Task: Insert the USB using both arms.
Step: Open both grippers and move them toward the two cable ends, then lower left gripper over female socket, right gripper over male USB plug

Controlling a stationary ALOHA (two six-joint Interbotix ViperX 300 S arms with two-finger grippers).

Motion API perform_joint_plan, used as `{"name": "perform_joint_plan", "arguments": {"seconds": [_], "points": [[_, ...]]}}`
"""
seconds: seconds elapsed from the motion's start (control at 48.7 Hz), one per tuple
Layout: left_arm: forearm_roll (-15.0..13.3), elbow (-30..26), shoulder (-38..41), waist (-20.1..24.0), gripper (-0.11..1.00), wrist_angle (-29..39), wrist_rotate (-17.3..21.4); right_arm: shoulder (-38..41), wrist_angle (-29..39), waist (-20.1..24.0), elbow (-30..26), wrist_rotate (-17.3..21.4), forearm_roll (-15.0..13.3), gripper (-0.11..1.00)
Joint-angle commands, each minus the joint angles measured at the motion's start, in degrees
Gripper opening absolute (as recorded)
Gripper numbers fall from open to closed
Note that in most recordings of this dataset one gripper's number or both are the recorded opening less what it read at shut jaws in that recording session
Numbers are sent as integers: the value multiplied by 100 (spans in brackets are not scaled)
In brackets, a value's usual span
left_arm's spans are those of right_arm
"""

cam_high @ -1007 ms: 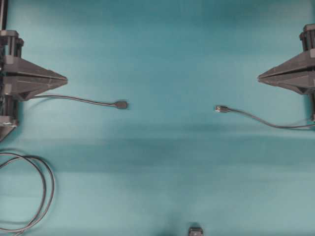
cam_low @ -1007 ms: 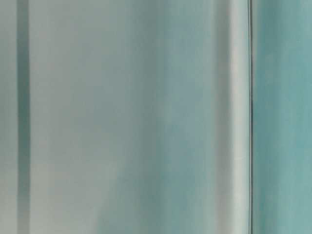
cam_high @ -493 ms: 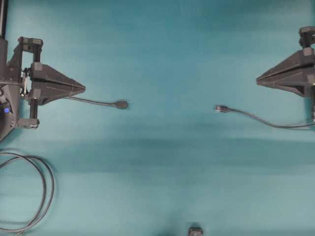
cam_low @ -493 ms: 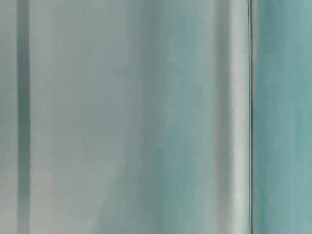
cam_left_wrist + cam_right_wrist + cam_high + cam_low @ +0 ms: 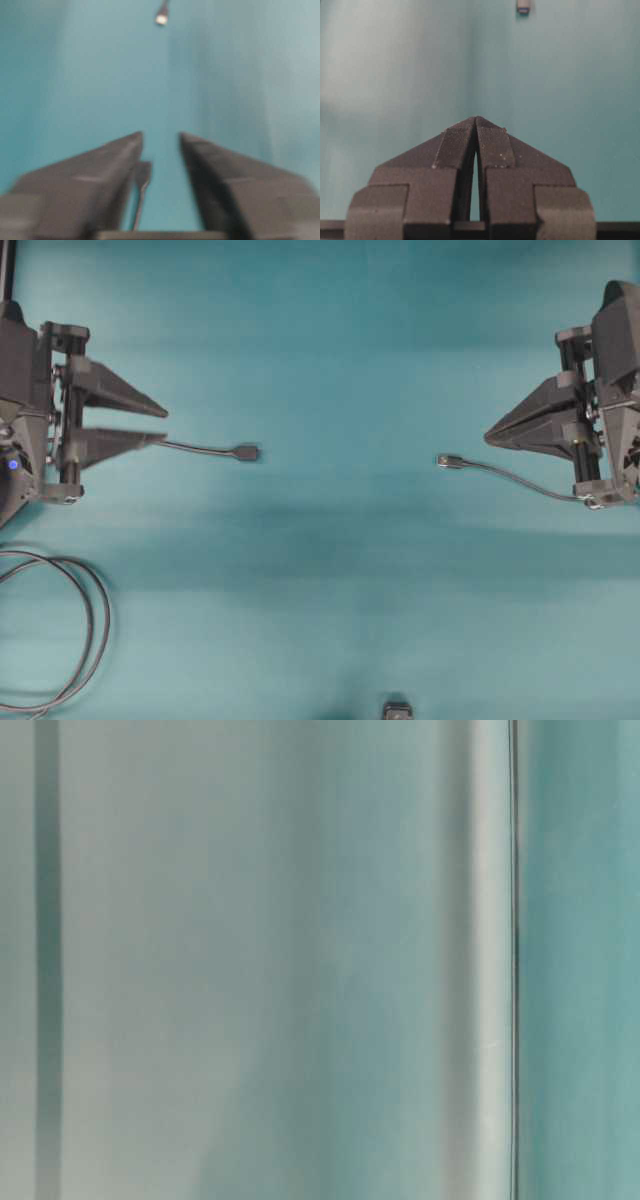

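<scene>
Flat on the smooth teal table (image 5: pixel 330 350) lies the small dark silver-tipped USB plug (image 5: pixel 449 461), untouched; the matte black wedge-fingered left gripper (image 5: pixel 162 426) gapes, while the ribbed right gripper (image 5: pixel 489 439) is pressed together

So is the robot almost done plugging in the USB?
Not yet. Nothing is joined: the USB and the socket lie apart on the table. Right now the left gripper is open beside the socket's cable, and the right gripper is shut and empty. Picking both up and pushing them together is left.
</scene>
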Motion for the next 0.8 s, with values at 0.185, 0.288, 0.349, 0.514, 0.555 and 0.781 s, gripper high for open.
{"name": "perform_joint_plan", "arguments": {"seconds": [0.185, 0.288, 0.349, 0.514, 0.555, 0.781], "points": [[0, -35, 0, 35, 82, 9, -97, 79, 272, 0, -158, -18, -185, 0], [0, -26, 88, 44, 82, 9, -88, 229, 387, -26, -176, -18, -220, 0], [0, -35, 176, 62, 82, 9, -88, 334, 396, -26, -185, -18, -220, 0], [0, -97, 466, 62, 82, 44, -44, 598, 404, -88, -193, -9, -229, 15], [9, -105, 501, 70, 82, 53, -26, 642, 413, -105, -193, -9, -220, 24], [35, -44, 527, 97, 82, 149, -9, 826, 606, -264, -167, 35, -220, 75]]}}
